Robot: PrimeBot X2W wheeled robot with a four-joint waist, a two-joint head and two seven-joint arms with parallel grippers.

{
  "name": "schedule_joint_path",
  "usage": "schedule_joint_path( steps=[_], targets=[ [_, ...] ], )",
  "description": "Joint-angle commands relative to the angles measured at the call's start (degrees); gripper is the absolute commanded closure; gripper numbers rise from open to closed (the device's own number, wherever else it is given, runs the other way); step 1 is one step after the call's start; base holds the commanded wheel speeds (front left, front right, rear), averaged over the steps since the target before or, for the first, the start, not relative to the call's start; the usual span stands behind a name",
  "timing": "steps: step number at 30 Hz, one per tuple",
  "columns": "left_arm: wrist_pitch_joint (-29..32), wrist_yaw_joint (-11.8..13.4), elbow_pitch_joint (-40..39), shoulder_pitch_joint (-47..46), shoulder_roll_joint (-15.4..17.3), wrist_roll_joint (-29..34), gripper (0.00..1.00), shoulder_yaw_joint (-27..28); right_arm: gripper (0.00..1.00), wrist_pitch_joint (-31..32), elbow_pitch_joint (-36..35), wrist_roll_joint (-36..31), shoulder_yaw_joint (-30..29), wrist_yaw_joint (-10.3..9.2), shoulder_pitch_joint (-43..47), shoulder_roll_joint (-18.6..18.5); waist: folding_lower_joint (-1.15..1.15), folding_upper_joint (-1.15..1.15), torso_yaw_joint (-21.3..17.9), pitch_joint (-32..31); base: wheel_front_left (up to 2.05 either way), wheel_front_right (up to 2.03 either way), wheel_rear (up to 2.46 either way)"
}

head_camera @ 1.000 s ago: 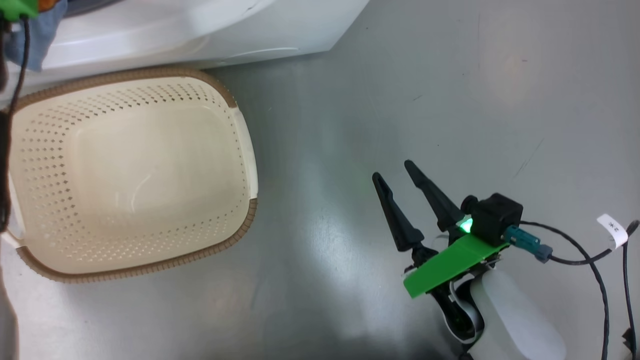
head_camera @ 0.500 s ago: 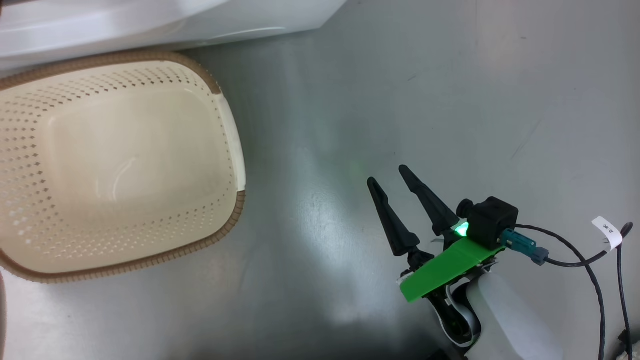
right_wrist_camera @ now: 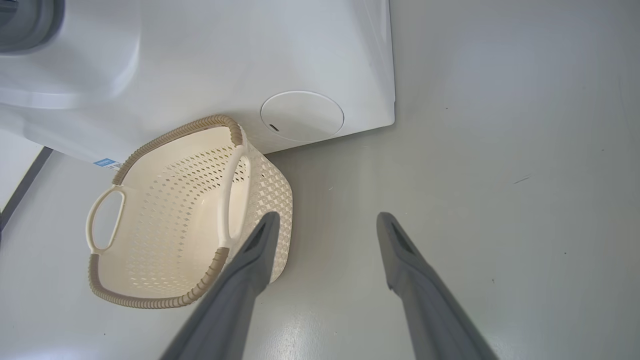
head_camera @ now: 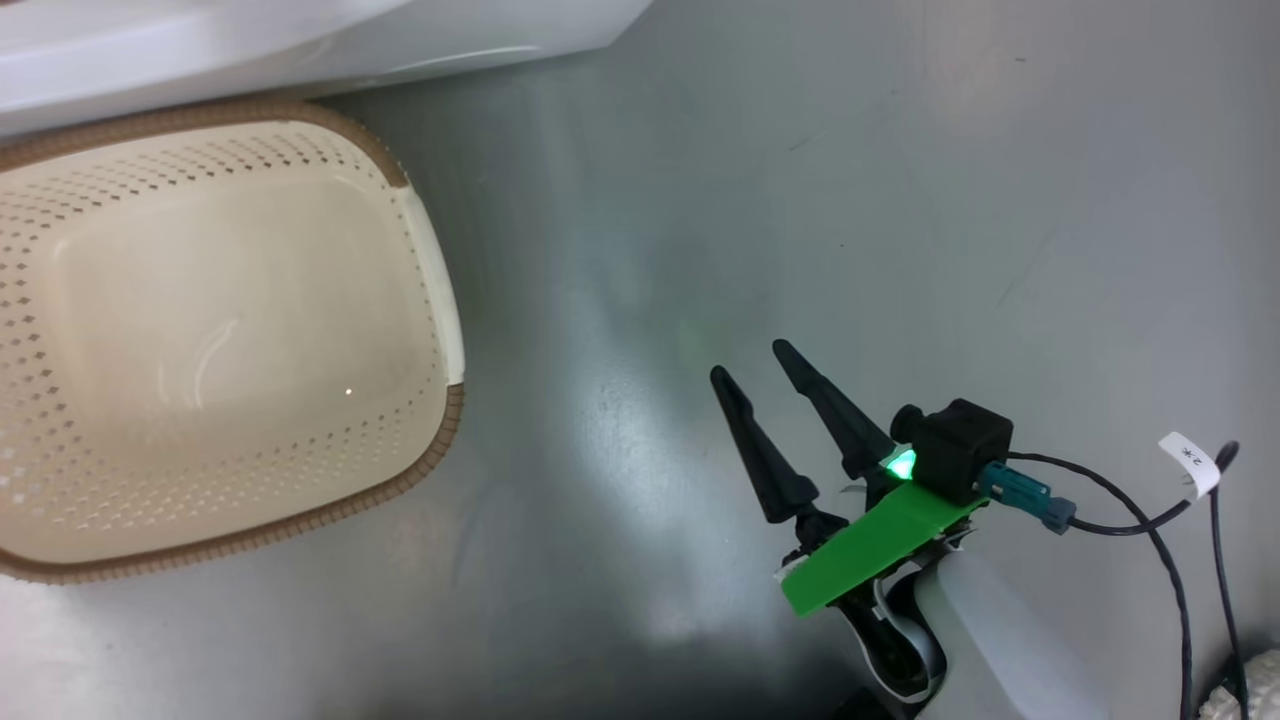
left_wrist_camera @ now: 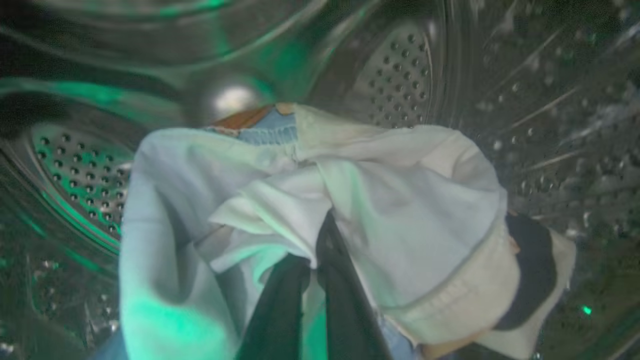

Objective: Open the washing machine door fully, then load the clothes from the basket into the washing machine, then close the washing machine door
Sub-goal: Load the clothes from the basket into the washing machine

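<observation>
Steel drum [left_wrist_camera: 405, 75] surrounds L end effector [left_wrist_camera: 312, 300], pinched shut on clothes [left_wrist_camera: 400, 210], held deep inside, prob. so they drop well past the opening. Basket [head_camera: 350, 140] sits empty beside washer [head_camera: 200, 40]. R end effector [head_camera: 750, 360] hovers spread open over floor [head_camera: 900, 200], clear of the work.

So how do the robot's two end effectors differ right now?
The left end effector is inside the steel drum; the right end effector hangs over the grey floor beside the empty basket. The left's fingers are pinched together on pale clothes; the right's are spread apart and hold nothing. Both have two long dark fingers.
</observation>
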Motion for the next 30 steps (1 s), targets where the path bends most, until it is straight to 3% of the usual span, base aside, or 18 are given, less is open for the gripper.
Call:
schedule_joint_path(
  steps=[1,6,13,14,15,16,23,30],
  targets=[
    [-0.32,-0.26,-4.16,-1.87,3.34,1.22,1.0,1.45,0.0,-0.28,-0.76,0.66,1.86,0.09,1.63,0.71,0.0,0.0,-0.54,0.14,0.0,0.0,0.0],
    [-0.34,-1.18,-4.57,0.4,4.21,2.44,1.0,3.18,0.0,-0.28,-0.38,0.87,2.51,0.09,1.92,0.71,0.0,0.0,-1.52,-0.35,0.0,0.0,0.0],
    [1.82,-1.52,6.22,0.4,3.44,1.9,1.0,2.81,0.0,-0.28,0.25,0.97,2.49,0.09,2.54,0.71,0.0,0.0,-1.98,-1.13,0.0,0.0,0.0],
    [2.6,-1.31,7.66,0.1,3.37,2.19,0.8,2.39,0.0,-0.28,0.38,0.93,2.46,0.09,2.62,0.71,0.0,0.0,-1.92,-1.25,0.0,0.0,0.0],
    [2.63,-0.84,8.63,-0.36,3.15,2.2,0.52,2.39,0.0,-0.28,0.48,0.89,2.41,0.09,2.69,0.71,0.0,0.0,-1.82,-1.37,0.0,0.0,0.0],
    [3.87,-0.08,11.07,-1.03,2.22,1.37,0.0,2.83,0.0,-0.28,0.81,0.75,2.29,0.09,2.84,0.71,0.0,0.0,-1.51,-1.74,0.0,0.0,0.0],
    [7.25,0.72,17.58,-2.24,0.7,0.02,0.0,2.89,0.0,-0.28,1.4,0.58,2.14,0.09,2.81,0.71,0.0,0.0,-0.86,-3.56,0.0,0.0,0.0],
    [6.18,0.22,19.87,-2.23,0.08,-0.24,0.0,2.23,0.0,-0.28,1.37,1.19,0.92,0.09,2.78,0.71,0.0,0.0,-0.17,-4.57,0.0,0.0,0.0]
  ],
)
